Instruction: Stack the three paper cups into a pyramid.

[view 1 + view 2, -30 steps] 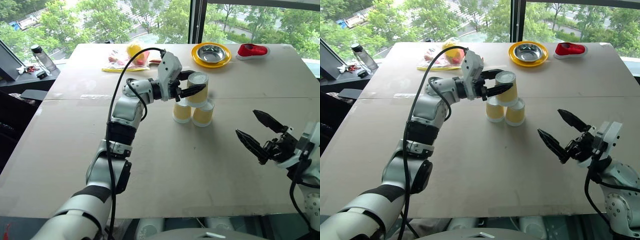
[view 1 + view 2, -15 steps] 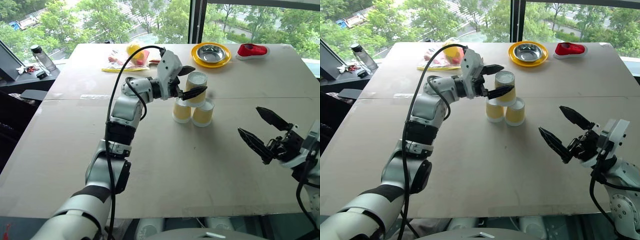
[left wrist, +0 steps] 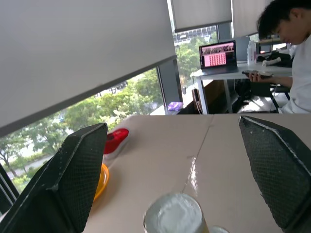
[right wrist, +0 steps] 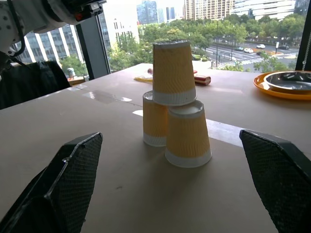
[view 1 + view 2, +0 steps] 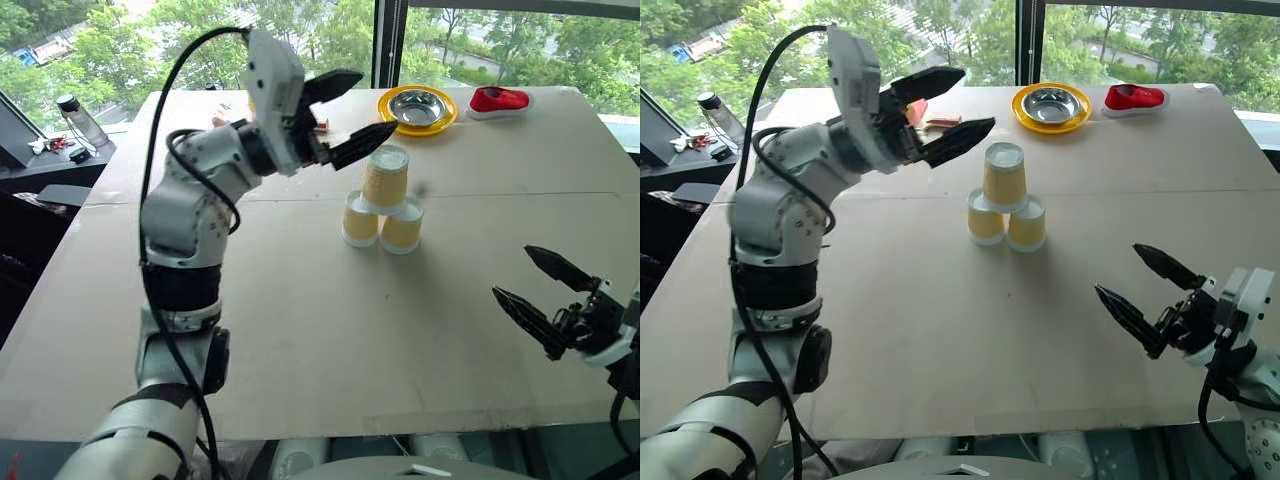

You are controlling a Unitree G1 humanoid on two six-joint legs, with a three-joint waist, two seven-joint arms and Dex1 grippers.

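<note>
Three yellow-tan paper cups stand as a pyramid at mid-table. The top cup (image 5: 385,178) rests upside down on the left bottom cup (image 5: 359,220) and the right bottom cup (image 5: 402,228). My left gripper (image 5: 378,100) hovers open and empty, above and to the left of the top cup, apart from it. In the left wrist view the top cup's white base (image 3: 173,213) shows low between the spread fingers (image 3: 80,170). My right gripper (image 5: 511,271) is open and empty near the table's front right, well away from the pyramid (image 4: 173,73).
A steel bowl on a yellow plate (image 5: 422,108) and a red object (image 5: 503,100) sit at the table's far edge. Snack packets (image 5: 930,118) lie behind my left arm. A bottle (image 5: 78,118) stands off the table at left. A person (image 3: 291,48) sits at a desk beyond.
My left gripper opened, let go of the top cup, and drew up and back to the left. The top cup stays on the two lower cups. My right gripper drifted slightly back and to the right.
</note>
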